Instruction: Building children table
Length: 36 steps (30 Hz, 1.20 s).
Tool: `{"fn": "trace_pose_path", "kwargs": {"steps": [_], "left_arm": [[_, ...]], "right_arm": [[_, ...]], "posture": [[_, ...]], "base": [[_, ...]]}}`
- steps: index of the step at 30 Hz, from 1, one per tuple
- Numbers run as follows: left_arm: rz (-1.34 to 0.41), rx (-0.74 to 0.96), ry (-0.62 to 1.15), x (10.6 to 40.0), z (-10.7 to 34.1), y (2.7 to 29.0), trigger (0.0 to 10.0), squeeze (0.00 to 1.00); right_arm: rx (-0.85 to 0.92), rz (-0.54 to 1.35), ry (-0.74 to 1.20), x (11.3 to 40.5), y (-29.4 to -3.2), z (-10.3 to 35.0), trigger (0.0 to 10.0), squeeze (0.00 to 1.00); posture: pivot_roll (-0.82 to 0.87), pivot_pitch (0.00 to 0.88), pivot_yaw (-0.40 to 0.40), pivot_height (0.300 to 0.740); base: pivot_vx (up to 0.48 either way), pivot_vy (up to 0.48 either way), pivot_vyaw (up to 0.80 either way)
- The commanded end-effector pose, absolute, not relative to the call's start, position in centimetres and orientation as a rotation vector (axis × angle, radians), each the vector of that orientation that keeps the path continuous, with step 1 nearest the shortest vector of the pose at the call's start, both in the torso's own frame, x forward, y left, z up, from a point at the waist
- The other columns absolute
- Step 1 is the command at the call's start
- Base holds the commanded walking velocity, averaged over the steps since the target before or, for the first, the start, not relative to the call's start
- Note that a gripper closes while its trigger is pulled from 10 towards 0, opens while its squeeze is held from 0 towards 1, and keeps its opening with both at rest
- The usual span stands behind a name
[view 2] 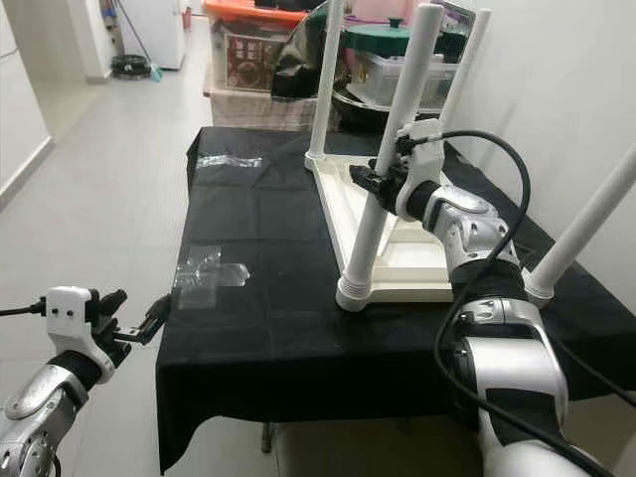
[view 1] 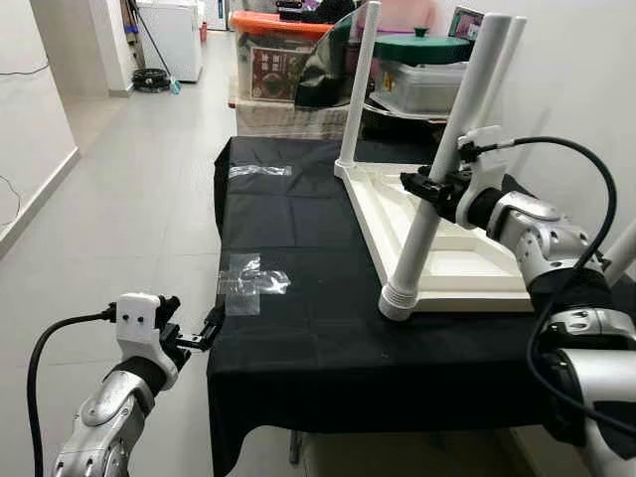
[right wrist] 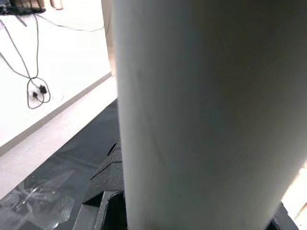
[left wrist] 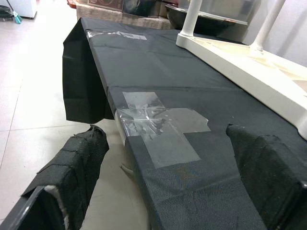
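Clamping the white table leg (view 1: 434,204), right tool (view 1: 429,189) closed.

The white table leg (view 1: 437,189) in the right gripper (view 1: 429,189) looks like smooth plastic with a soft sheen, ribbed at its foot. Below it the upturned tabletop (view 1: 452,263) is the same cream plastic — smooth, faintly glossy. The worktop wears a matt black cloth (view 1: 318,328), creased in folds, with patches of shiny clear tape (left wrist: 158,127) just ahead of the left gripper (left wrist: 168,177), whose fingers (left wrist: 79,158) are padded in coarse black fabric. The floor (view 1: 129,209) is glossy pale tile.
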State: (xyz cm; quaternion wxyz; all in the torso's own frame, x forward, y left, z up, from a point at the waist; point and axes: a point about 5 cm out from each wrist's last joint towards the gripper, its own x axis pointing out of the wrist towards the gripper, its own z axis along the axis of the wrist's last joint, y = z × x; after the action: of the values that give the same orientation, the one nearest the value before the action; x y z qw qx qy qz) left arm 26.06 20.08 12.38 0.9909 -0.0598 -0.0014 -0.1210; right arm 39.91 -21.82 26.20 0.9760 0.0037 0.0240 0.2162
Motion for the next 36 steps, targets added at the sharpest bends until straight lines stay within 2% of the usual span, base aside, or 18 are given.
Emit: {"fn": "trace_pose_path", "kwargs": {"steps": [1,6,11,12,13,14,17,19,29,30,32,33,36], "left_arm": [[-0.245,-0.108,0.005,26.1,12.1,20.2,10.0,0.0],[-0.242,-0.11,0.005,26.0,12.1,20.2,10.0,0.0],[-0.242,-0.111,0.005,26.1,12.1,20.1,10.0,0.0],[-0.242,-0.111,0.004,26.2,12.1,20.1,10.0,0.0],[-0.24,-0.112,0.002,26.2,12.2,20.1,10.0,0.0],[-0.24,-0.112,0.002,26.2,12.2,20.1,10.0,0.0],[-0.229,-0.115,-0.001,26.1,12.3,20.2,10.0,0.0],[-0.216,-0.117,-0.002,26.0,12.2,20.3,10.0,0.0],[-0.199,-0.134,-0.006,25.5,12.0,20.1,10.0,0.0],[-0.199,-0.135,-0.004,25.4,12.0,20.0,10.0,0.0],[-0.2,-0.135,-0.003,25.4,11.9,20.0,10.0,0.0],[-0.201,-0.134,-0.002,25.5,12.0,20.0,10.0,0.0],[-0.205,-0.132,-0.001,25.7,12.0,19.9,10.0,0.0]], "right_arm": [[-0.005,0.281,0.089,40.2,-22.7,25.1,0.0,0.0],[0.094,-0.126,0.114,40.3,-21.1,22.6,0.0,0.0],[0.167,-0.272,0.134,40.0,-20.0,21.3,0.0,0.0],[0.201,-0.331,0.146,39.8,-19.2,20.7,0.0,0.0],[0.245,-0.393,0.166,39.6,-17.2,20.0,0.0,0.0],[0.245,-0.393,0.166,39.6,-17.2,20.0,0.0,0.0],[0.294,-0.461,0.197,39.2,-13.3,19.6,0.0,0.0],[0.29,-0.467,0.217,39.4,-11.8,19.7,0.0,0.0],[0.279,-0.488,0.242,39.1,-10.2,19.8,0.0,0.0],[0.298,-0.47,0.239,39.1,-10.1,20.0,3.8,0.0],[0.311,-0.458,0.237,39.1,-10.0,20.1,3.8,0.0],[0.322,-0.454,0.229,39.1,-10.0,20.5,10.0,0.0],[0.336,-0.461,0.211,39.2,-10.1,21.0,10.0,0.0]], "posture": [[0.03,0.0,-0.087,0.74],[0.03,0.0,-0.082,0.74],[0.03,0.0,-0.081,0.74],[0.04,0.0,-0.081,0.74],[0.04,0.0,-0.086,0.74],[0.04,0.0,-0.086,0.74],[0.05,0.0,-0.102,0.74],[0.05,0.0,-0.114,0.74],[0.06,0.0,-0.129,0.74],[0.05,0.0,-0.127,0.74],[0.05,0.0,-0.127,0.74],[0.05,0.0,-0.125,0.74],[0.05,0.0,-0.117,0.74]], "base": [[0.0,0.0,0.0],[0.0,0.0,0.0],[0.0,0.0,0.0],[0.0,0.0,0.0],[0.0,0.0,0.0],[0.0,0.0,0.0],[0.0,0.0,0.0],[0.0,0.0,0.0],[0.0,0.0,0.0],[0.0,0.0,0.0],[0.0,0.0,0.0],[0.0,0.0,0.0],[0.0,0.0,0.0]]}}
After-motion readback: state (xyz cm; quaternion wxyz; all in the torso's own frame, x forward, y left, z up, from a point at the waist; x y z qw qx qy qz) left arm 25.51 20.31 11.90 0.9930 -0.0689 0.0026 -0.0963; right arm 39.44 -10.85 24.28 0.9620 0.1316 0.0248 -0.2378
